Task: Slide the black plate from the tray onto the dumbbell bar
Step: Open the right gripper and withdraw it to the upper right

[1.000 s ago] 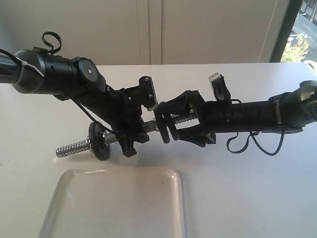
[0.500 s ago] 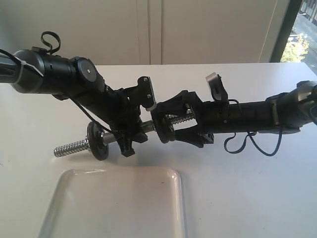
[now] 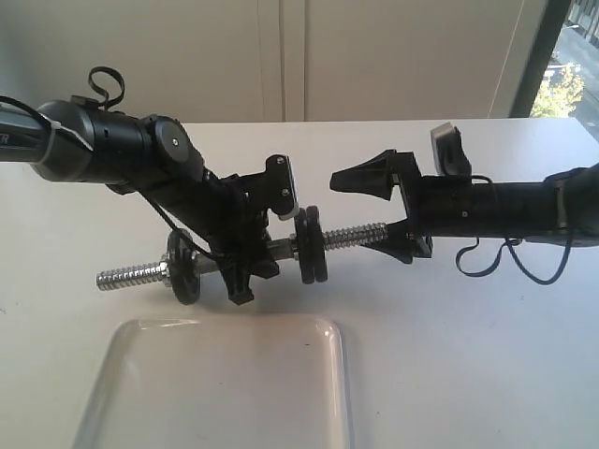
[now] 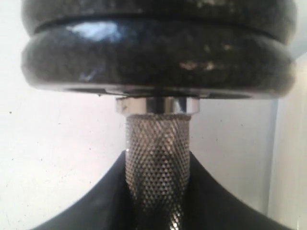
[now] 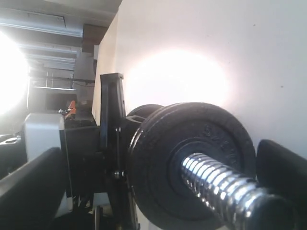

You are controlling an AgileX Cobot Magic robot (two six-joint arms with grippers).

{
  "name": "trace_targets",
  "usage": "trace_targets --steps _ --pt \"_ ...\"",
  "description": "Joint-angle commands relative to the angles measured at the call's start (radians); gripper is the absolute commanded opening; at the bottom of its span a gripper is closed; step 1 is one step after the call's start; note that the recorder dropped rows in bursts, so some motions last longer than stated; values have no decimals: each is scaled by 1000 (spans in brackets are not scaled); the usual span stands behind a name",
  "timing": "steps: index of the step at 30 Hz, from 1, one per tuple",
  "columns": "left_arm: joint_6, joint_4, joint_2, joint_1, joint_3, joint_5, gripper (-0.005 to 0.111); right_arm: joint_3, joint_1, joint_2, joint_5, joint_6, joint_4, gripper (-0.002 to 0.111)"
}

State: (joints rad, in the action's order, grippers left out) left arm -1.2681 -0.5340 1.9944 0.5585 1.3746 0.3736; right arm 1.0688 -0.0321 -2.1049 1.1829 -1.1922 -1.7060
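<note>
Right claw (image 3: pixel 370 215) is around the threaded end, jaws spread. Matte black plate (image 3: pixel 317 247) sits on the chrome bar (image 3: pixel 131 276) against a second disc (image 3: pixel 301 245), off the glossy round-cornered tray (image 3: pixel 225 393) at the bench's (image 3: pixel 468 355) near edge. Left claw (image 3: pixel 262 243) pinches the bar's knurled middle.

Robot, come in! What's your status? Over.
Left gripper shut on dumbbell bar. Right gripper open around threaded end. Black plate on the bar, tray bare. Nothing blocking.

The plate (image 3: pixel 311 245) sits on the bar (image 3: pixel 356 234) just beside the left pincer (image 3: pixel 245 267), between it and the right pincer (image 3: pixel 372 213). Another disc (image 3: pixel 185 267) sits on the left pincer's far side, and the tray (image 3: pixel 140 374) lies before it.
</note>
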Motion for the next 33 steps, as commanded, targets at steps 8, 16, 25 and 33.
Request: trace_targets --steps 8,16,25,33 --pt "42 -39 -132 -28 22 17 0 6 136 11 38 4 44 105" --pt "40 -35 -132 -38 22 40 0 6 186 11 38 4 67 66" --pt "40 -37 -132 -38 22 44 0 6 186 69 38 -50 65 14" --pt "42 -41 -128 -38 22 49 0 -76 182 429 38 -194 111 0"
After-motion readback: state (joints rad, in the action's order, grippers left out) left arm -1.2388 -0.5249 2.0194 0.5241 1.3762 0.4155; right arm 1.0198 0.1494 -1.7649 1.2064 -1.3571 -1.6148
